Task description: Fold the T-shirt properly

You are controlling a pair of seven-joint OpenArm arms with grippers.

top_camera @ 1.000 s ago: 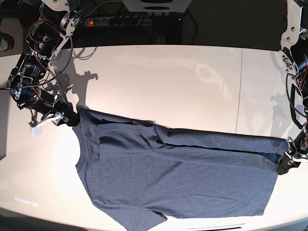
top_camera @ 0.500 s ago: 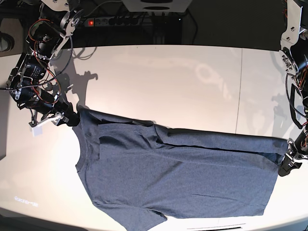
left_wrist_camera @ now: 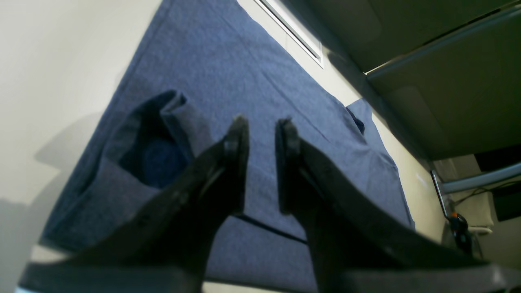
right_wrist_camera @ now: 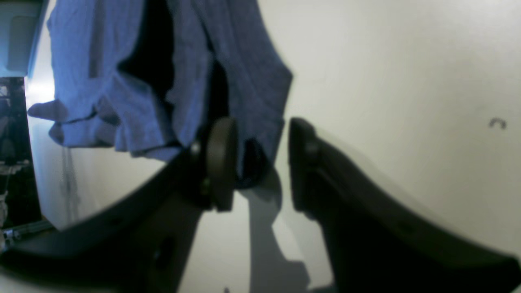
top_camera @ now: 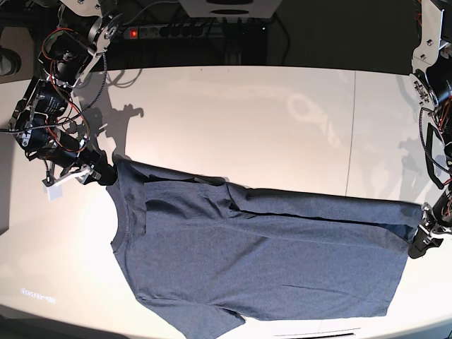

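White tabletop [top_camera: 247, 120] is carrying one T-shirt [top_camera: 268, 261], lying lengthwise across the base view, collar toward that view's left; a power strip [top_camera: 191, 30] is sitting behind. Left wrist view: the left gripper [left_wrist_camera: 260, 126] is hovering over the shirt's hem corner, jaws slightly parted, pinching nothing. Right wrist view: the right gripper [right_wrist_camera: 260, 134] is standing with jaws spread, bunched cloth hanging just beside one finger [right_wrist_camera: 220, 162].

Count: 1 large slate-blue short-sleeved cotton T-shirt [top_camera: 261, 261], 1 white table [top_camera: 233, 120], 2 black robot arms (upper left [top_camera: 53, 106], right edge [top_camera: 432, 127]), 1 black power strip [top_camera: 183, 30] top centre of frame.
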